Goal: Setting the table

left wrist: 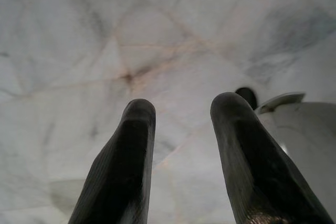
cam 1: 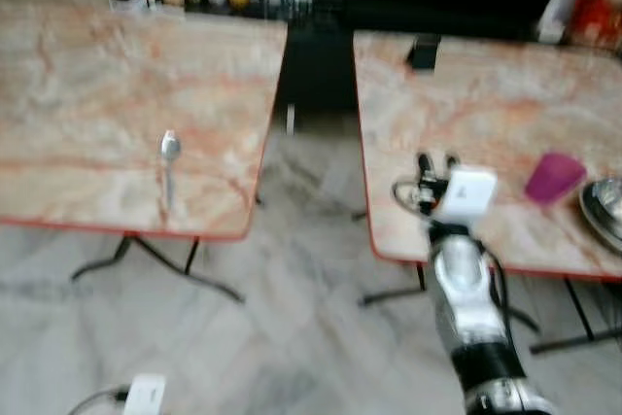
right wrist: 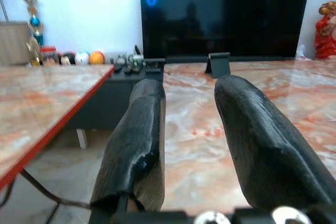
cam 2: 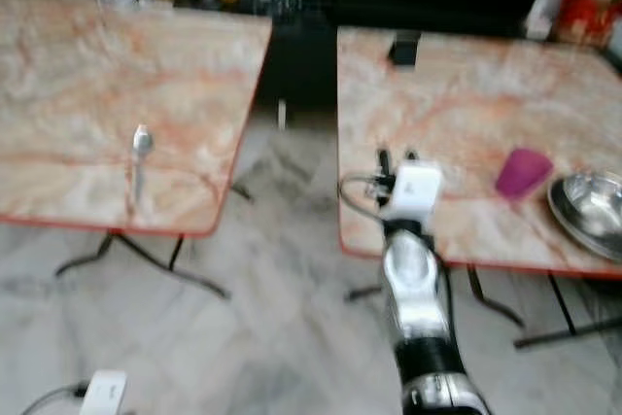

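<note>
**Two marble tables, spoon left, cup and bowl right**

Left gripper (left wrist: pixel 178 145) hangs over floor, fingers apart, empty. Spoon (cam 1: pixel 169 170) lies near left table's (cam 1: pixel 78 94) front edge. Right gripper (cam 1: pixel 435 170) hovers over right table's (cam 1: pixel 466 94) near corner, fingers apart, empty. Purple cup (cam 1: pixel 554 177) just beside steel bowl (cam 1: pixel 604 209).

tables 2 (cam 1: pixel 117 94) (cam 1: pixel 486 104) | spoon 1 (cam 1: pixel 169 157) | purple cup 1 (cam 1: pixel 555 178) | steel bowl 1 (cam 2: pixel 591 209)

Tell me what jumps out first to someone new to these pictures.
Two marble-patterned tables stand side by side with a gap of floor between. A lone spoon lies on the left table; a purple cup and a steel bowl sit on the right table. The right gripper reaches over that table's near edge, fingers apart.
</note>
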Controlling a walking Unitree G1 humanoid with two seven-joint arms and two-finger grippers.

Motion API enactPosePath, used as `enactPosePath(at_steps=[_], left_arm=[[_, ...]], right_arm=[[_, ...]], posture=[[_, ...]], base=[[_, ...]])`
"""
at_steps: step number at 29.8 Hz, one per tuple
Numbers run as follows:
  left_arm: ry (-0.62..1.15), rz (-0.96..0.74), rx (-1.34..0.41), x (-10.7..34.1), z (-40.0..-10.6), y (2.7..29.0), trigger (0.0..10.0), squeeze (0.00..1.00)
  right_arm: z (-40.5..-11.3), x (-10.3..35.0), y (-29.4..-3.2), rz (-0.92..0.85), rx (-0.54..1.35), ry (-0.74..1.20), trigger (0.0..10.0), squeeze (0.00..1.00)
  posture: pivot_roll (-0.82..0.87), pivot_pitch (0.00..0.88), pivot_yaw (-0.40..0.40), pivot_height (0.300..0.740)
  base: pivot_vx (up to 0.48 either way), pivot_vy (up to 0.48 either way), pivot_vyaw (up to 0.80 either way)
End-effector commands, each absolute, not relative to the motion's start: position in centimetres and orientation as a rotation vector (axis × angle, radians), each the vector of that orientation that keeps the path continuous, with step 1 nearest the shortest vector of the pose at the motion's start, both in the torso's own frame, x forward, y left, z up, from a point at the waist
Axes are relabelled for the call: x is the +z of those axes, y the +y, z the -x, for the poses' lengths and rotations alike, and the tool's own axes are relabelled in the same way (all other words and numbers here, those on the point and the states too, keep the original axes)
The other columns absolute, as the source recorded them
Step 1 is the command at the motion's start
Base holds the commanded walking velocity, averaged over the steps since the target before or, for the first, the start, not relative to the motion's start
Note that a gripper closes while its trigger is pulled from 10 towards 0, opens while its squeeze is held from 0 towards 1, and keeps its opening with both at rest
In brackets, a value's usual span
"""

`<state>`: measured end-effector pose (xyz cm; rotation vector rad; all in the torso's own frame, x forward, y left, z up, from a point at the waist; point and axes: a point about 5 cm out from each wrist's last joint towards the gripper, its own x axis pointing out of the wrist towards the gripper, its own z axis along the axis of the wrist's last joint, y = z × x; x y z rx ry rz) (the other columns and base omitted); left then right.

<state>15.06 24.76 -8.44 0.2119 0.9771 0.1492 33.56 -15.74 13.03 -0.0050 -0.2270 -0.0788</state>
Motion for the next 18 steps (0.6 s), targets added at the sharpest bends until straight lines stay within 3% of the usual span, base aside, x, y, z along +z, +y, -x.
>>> enactPosePath(at_steps=[1, 18], left_arm=[[1.004, -0.192, 0.148, -8.8, -14.6, 24.29, 10.0, 0.0], [1.001, -0.189, 0.145, -8.79, -14.8, 24.06, 10.0, 0.0]], right_arm=[[-33.29, 12.5, -16.97, 0.009, -0.114, -0.207, 10.0, 0.0], [-33.47, 12.59, -16.93, 0.009, -0.113, -0.206, 10.0, 0.0]], posture=[[0.02, 0.0, -0.043, 0.74], [0.02, 0.0, -0.045, 0.74]], base=[[0.0, 0.345, 0.0], [0.0, 0.336, 0.0]])
